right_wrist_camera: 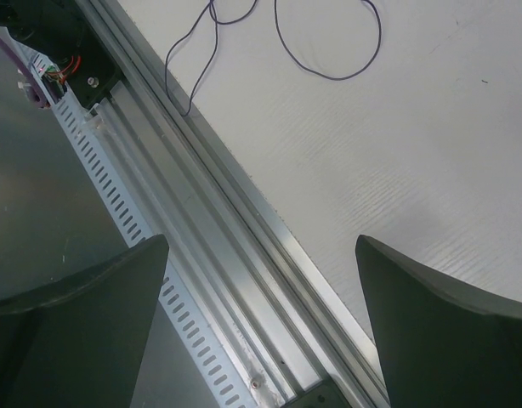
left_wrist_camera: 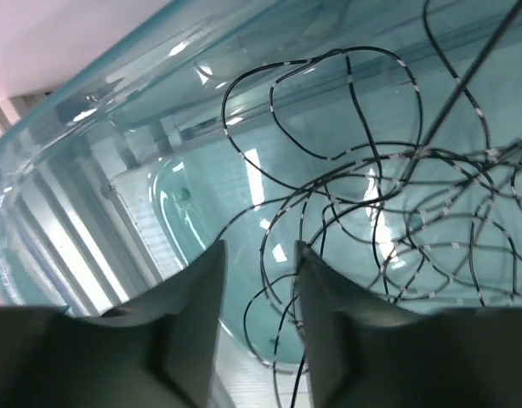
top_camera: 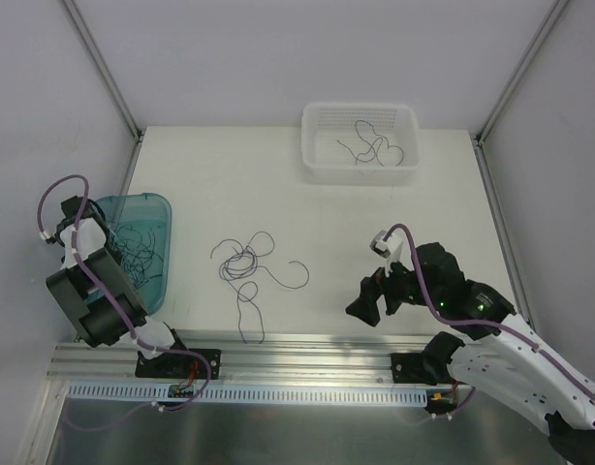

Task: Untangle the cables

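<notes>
A loose knot of thin dark cables (top_camera: 247, 269) lies on the white table in the middle. More cables (left_wrist_camera: 388, 195) are piled in the teal bin (top_camera: 154, 208) at the left. My left gripper (left_wrist_camera: 258, 246) hangs inside that bin, its jaws partly open, and a few strands run through the gap without being pinched. A few cables (top_camera: 373, 147) lie in the white basket (top_camera: 317, 165) at the back. My right gripper (top_camera: 375, 305) stands wide open and holds nothing, above the table's near edge. A purple loop (right_wrist_camera: 329, 64) lies ahead of it.
An aluminium rail (right_wrist_camera: 244, 246) and a slotted cable duct (top_camera: 278, 392) run along the near edge of the table. Grey walls and frame posts close in the table on the left, right and back.
</notes>
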Controlling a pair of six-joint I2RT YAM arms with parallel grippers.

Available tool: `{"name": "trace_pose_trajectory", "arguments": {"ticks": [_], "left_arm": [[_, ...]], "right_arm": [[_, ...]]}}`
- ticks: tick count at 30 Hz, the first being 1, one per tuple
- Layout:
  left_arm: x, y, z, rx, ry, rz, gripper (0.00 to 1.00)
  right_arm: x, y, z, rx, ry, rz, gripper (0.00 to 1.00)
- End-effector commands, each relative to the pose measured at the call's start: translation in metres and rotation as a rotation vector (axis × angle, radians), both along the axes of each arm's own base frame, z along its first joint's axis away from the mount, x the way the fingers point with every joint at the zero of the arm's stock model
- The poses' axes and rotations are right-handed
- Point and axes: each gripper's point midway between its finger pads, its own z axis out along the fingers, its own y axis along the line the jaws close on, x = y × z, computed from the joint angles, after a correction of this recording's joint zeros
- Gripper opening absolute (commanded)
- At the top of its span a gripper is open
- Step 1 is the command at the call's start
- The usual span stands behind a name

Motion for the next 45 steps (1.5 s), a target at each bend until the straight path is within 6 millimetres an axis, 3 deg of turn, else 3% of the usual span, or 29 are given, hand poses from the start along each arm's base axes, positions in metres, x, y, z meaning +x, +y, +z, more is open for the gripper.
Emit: {"name": "trace_pose_trajectory", "arguments": {"ticks": [1,2,3,7,17,25,30,35,40,45], "left_arm": [[0.004,0.005,0.039,0.073,-0.071,0.0,0.43],[0.004,0.006,0.044,0.084,-0.081,-0.004,0.49],[0.003,0.006,0.053,0.103,-0.098,-0.008,0.61],[-0.005,0.006,0.071,0.158,-0.13,0.004,0.83],[0.006,-0.017,0.114,0.155,-0.37,-0.01,0.98],[0.033,-0.046,0.146,0.059,-0.587,-0.087,0.98],[0.054,-0.078,0.162,-0.019,-0.663,-0.252,0.98],[0.069,-0.116,0.172,-0.085,-0.704,-0.442,0.89],[0.086,-0.16,0.16,-0.164,-0.678,-0.621,0.79],[0.092,-0.152,0.129,-0.159,-0.622,-0.542,0.58]], "right_arm": [[-0.002,0.005,0.008,0.037,-0.034,0.039,0.97],[-0.002,0.005,0.009,0.039,-0.036,0.038,0.97],[-0.003,0.005,0.01,0.042,-0.038,0.041,0.97],[-0.004,0.005,0.012,0.051,-0.044,0.045,0.97],[-0.006,0.003,0.015,0.066,-0.051,0.04,0.97],[-0.006,0.002,0.014,0.066,-0.052,0.036,0.97],[-0.006,0.003,0.013,0.057,-0.049,0.037,0.97],[-0.004,0.004,0.01,0.049,-0.038,0.034,0.97],[-0.004,0.004,0.009,0.042,-0.032,0.034,0.97],[-0.004,0.003,0.008,0.038,-0.03,0.03,0.97]]}}
